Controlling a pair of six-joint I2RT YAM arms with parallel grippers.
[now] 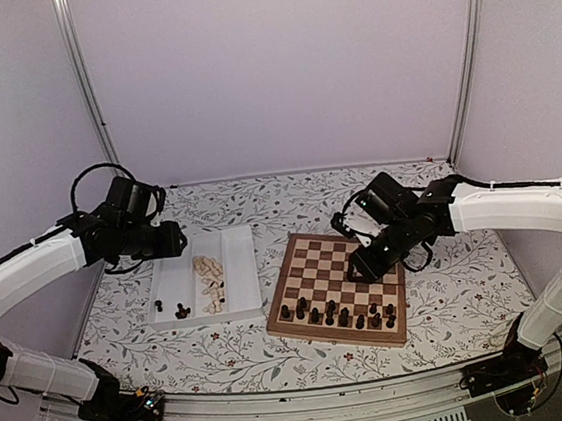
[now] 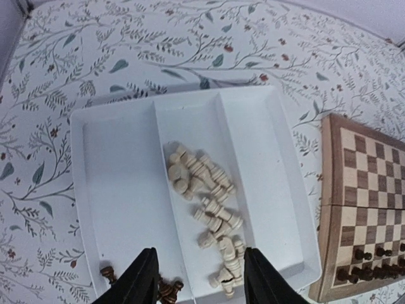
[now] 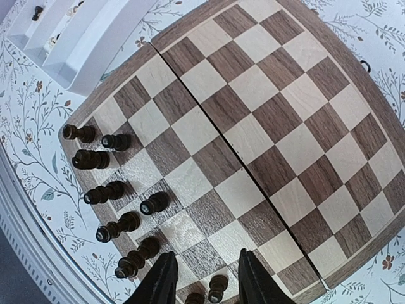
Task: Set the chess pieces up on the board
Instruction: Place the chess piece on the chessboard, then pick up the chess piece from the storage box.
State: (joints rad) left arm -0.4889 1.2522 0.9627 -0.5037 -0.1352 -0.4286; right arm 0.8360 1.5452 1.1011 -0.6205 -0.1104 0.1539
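Note:
The chessboard [image 1: 341,283] lies right of centre, with several dark pieces [image 1: 330,312] upright along its near rows; they also show in the right wrist view [image 3: 106,192]. My right gripper [image 3: 204,278] is open and empty above the board's near squares. The white tray [image 1: 239,265] holds a heap of pale pieces [image 2: 209,209] in its middle compartment and three dark pieces [image 2: 166,291] in its left one. My left gripper [image 2: 197,282] is open and empty above the tray's near end, over the divider between these compartments.
The table has a floral cloth [image 1: 260,205]. The tray's right compartment [image 2: 253,164] is bare. The board's far rows [image 3: 278,76] carry no pieces. White walls and metal posts [image 1: 81,81] enclose the table.

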